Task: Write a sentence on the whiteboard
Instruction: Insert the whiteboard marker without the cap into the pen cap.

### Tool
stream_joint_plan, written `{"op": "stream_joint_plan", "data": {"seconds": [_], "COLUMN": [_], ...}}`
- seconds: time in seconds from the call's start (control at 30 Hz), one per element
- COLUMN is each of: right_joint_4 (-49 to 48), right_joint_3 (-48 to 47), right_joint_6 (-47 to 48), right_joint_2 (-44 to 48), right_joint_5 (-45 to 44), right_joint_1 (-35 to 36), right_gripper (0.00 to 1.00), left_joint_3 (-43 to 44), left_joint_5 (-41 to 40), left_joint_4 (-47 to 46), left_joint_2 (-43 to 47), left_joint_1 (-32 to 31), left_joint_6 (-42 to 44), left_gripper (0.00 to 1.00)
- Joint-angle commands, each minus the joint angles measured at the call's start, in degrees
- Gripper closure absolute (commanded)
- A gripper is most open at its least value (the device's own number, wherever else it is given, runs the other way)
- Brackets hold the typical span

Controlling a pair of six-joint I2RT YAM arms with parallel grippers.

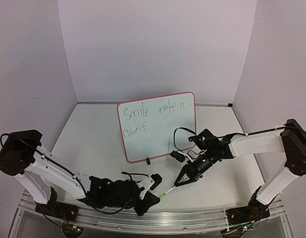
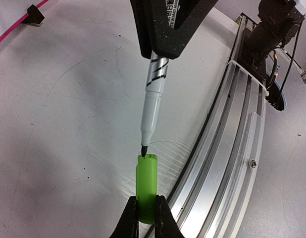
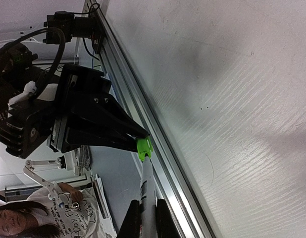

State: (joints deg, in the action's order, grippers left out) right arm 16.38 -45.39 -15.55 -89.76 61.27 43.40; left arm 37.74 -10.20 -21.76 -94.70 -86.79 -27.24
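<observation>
The sentence [image 1: 153, 113] stands finished on the whiteboard [image 1: 165, 141], upright mid-desk [image 1: 93, 144]. Recapping is in hand: the right gripper [image 3: 147, 214] pinches the marker [image 2: 154, 99] and the left gripper [image 2: 147, 212] pinches the green cap [image 2: 146, 181] (near edge, tip at its mouth). The next move likely needs a straight push.

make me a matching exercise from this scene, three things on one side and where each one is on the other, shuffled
Things:
1. marker
2. green cap
3. whiteboard

Places:
A. gripped in the left pincer
B. standing on the table beyond both arms, with the green sentence on it
C. gripped in the right pincer, tip at the cap's opening

Pairs: 1-C, 2-A, 3-B
</observation>
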Motion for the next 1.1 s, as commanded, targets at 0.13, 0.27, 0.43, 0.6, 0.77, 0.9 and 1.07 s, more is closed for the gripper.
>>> {"op": "stream_joint_plan", "data": {"seconds": [0.13, 0.27, 0.43, 0.6, 0.77, 0.9, 1.07], "right_joint_4": [0.11, 0.13, 0.13, 0.05, -0.02, 0.05, 0.13], "right_joint_3": [-1.81, -1.81, -2.03, -2.40, -2.87, -3.29, -3.63], "right_joint_6": [1.97, 2.29, 2.46, 2.62, 2.86, 2.88, 3.35], "right_joint_2": [-1.55, -2.15, -2.72, -2.79, -2.37, -1.57, -1.04], "right_joint_5": [3.01, 4.71, 5.58, 6.44, 8.40, 9.47, 10.96], "right_joint_1": [0.87, 1.25, 2.07, 2.48, 2.89, 3.60, 5.08], "right_gripper": [1.00, 1.00, 1.00, 1.00, 1.00, 1.00, 1.00], "left_joint_3": [0.44, 0.35, 0.41, 0.22, -0.20, -0.06, 1.01], "left_joint_5": [-0.84, -0.83, -0.70, -0.50, -0.40, 0.28, 3.16], "left_joint_4": [-2.18, -2.62, -3.39, -4.47, -6.00, -7.24, -7.30], "left_joint_2": [0.16, 0.41, 0.60, 1.20, 2.83, 4.36, 5.29], "left_joint_1": [-0.55, -0.74, -1.00, -1.21, -1.20, -1.19, -1.10], "left_joint_6": [0.14, 0.62, 1.50, 2.36, 3.12, 3.76, 5.11], "left_gripper": [1.00, 1.00, 1.00, 1.00, 1.00, 1.00, 1.00]}}
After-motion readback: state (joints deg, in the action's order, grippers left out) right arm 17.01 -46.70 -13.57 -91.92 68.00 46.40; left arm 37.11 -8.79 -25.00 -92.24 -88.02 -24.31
